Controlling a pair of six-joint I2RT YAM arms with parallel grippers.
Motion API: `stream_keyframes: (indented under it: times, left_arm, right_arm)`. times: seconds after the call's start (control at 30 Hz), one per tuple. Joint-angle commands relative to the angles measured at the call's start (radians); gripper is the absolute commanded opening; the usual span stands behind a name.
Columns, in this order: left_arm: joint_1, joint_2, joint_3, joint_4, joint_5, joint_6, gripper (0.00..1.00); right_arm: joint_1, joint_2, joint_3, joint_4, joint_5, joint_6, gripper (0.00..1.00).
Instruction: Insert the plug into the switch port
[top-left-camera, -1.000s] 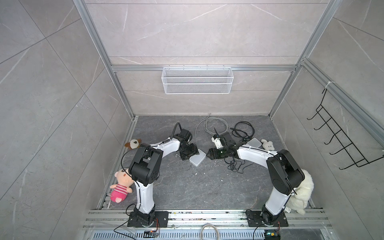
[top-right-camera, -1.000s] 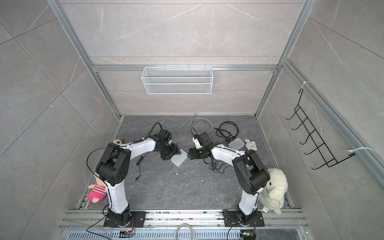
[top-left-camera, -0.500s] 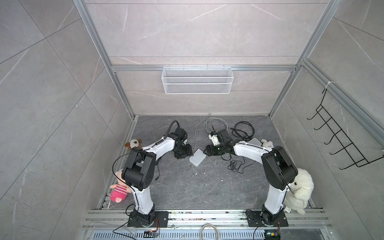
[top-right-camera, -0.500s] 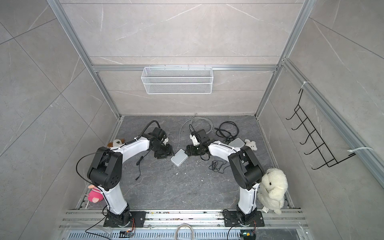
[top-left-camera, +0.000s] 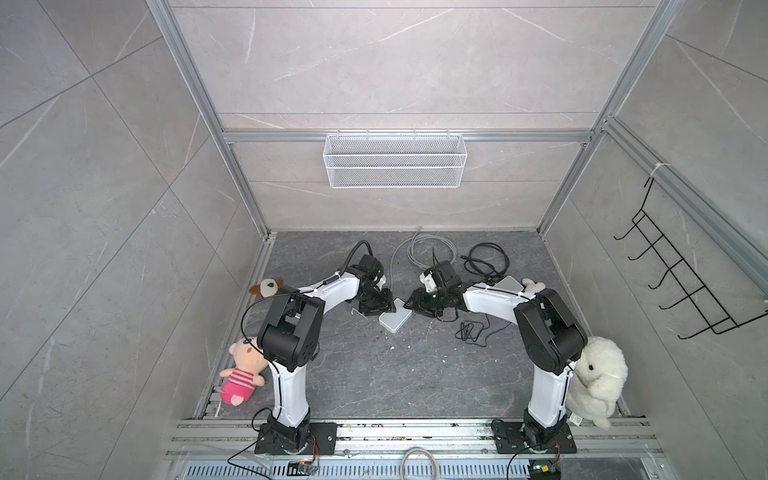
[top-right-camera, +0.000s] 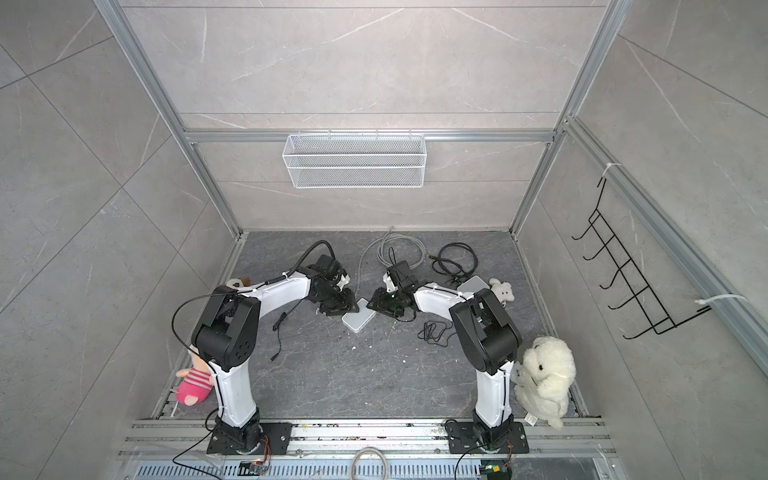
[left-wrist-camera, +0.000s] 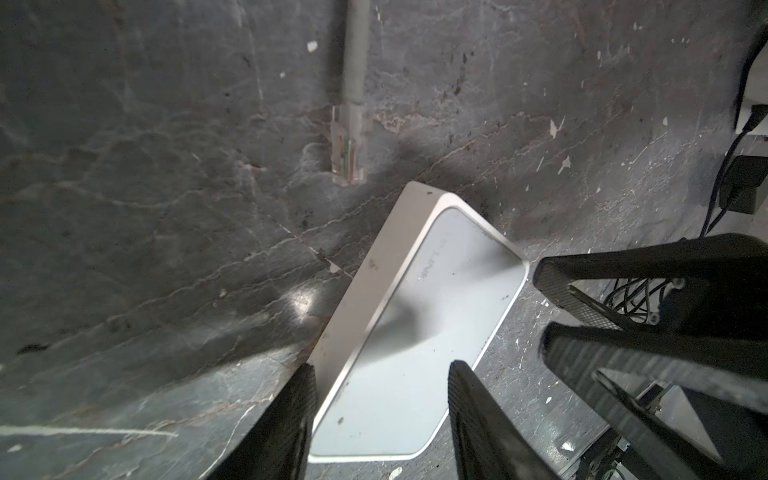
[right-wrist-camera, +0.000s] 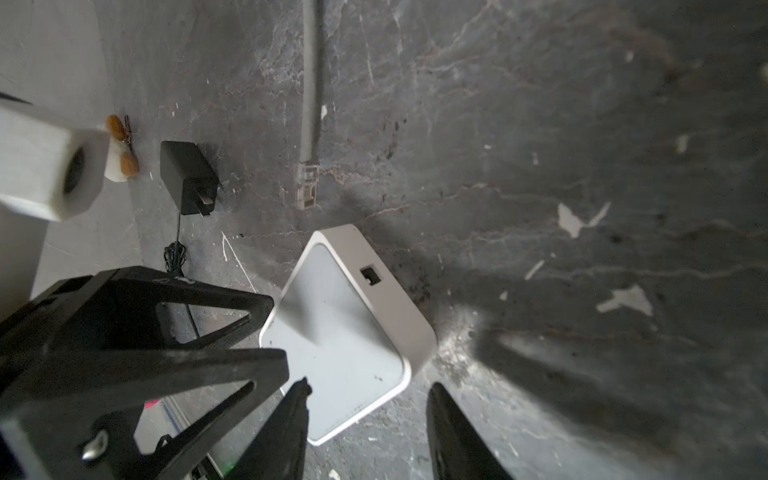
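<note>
In both top views the flat white rectangular plastic switch (top-left-camera: 395, 321) (top-right-camera: 358, 321) is lying on the dark grey stone floor (top-left-camera: 374, 374), midway between the arms. The left gripper (top-left-camera: 385, 306) and the right gripper (top-left-camera: 409, 306) are meeting over its far end. In the left wrist view the clear snap-in plug (left-wrist-camera: 347, 153) on its round grey cable (left-wrist-camera: 355, 50) is lying flat, its long axis in line with the cable and its nose pointing at the switch's nearest corner, near but apart. The left gripper's jaws are standing parted astride the switch; whether they are pinching it cannot be told. Faint lettering on the top face is appearing to read "LINK". In the right wrist view one dark square port (right-wrist-camera: 371, 275) is showing in a side wall, with the plug lying outside it. The right gripper's jaws are standing apart, one finger clear of the switch's corner, grasping nothing.
</note>
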Motion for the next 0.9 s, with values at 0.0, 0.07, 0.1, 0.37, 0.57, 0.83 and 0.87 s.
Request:
stream_keyframes:
  times: [0.0,0.07,0.1,0.37,0.57,0.83,0.87]
  left_arm:
    - [-0.01,-0.004,-0.002,-0.008,0.036,0.03,0.54]
    - [-0.018,-0.01,-0.01,-0.009,0.062,0.03,0.54]
    - [-0.023,-0.012,-0.013,-0.009,0.084,0.028,0.54]
    - [-0.145,0.004,0.025,-0.008,0.266,-0.031,0.54]
    - [-0.139,-0.026,0.046,-0.011,0.217,-0.054,0.54]
    - [-0.035,-0.207,-0.034,-0.084,0.008,-0.046,0.55]
    - [-0.022,-0.223,-0.055,-0.073,-0.03,-0.046,0.56]
  right_arm:
    - [0.007,0.04,-0.004,0.054,-0.039,0.071,0.48]
    - [0.009,0.053,0.016,0.062,-0.052,0.074,0.48]
    - [0.009,0.059,0.027,0.065,-0.058,0.074,0.48]
    - [0.015,0.114,0.131,0.013,-0.124,0.0,0.49]
    - [0.01,0.074,0.12,-0.101,-0.061,-0.109,0.5]
    - [-0.023,-0.011,0.108,-0.209,0.039,-0.221,0.55]
    - [-0.028,-0.021,0.1,-0.212,0.043,-0.221,0.55]
